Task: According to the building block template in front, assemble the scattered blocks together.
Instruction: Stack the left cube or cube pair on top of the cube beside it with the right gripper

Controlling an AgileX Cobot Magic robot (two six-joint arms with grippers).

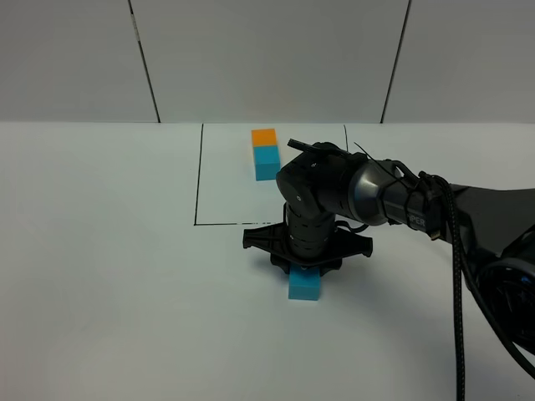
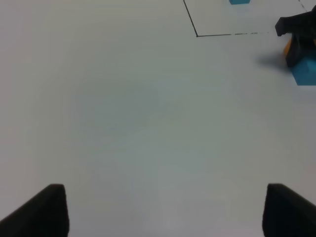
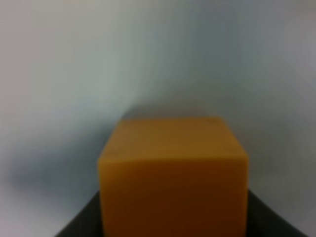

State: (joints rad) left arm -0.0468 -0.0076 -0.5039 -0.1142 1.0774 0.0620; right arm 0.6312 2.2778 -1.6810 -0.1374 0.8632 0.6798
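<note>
Below the outlined square | right hand [image 1: 306,269] clamped on orange cube [image 3: 173,173], beside cyan cube [image 1: 305,285] | left hand [image 2: 158,210] apart

left hand [image 2: 160,210] hangs open above the bare white counter [image 2: 138,113]; far off, the right hand [image 2: 297,37] touches orange [image 2: 287,47] and cyan [image 2: 305,71] cubes.

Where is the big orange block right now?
The orange block is held in the right gripper, as the right wrist view shows, just behind the loose cyan block and nearer than the template.
</note>
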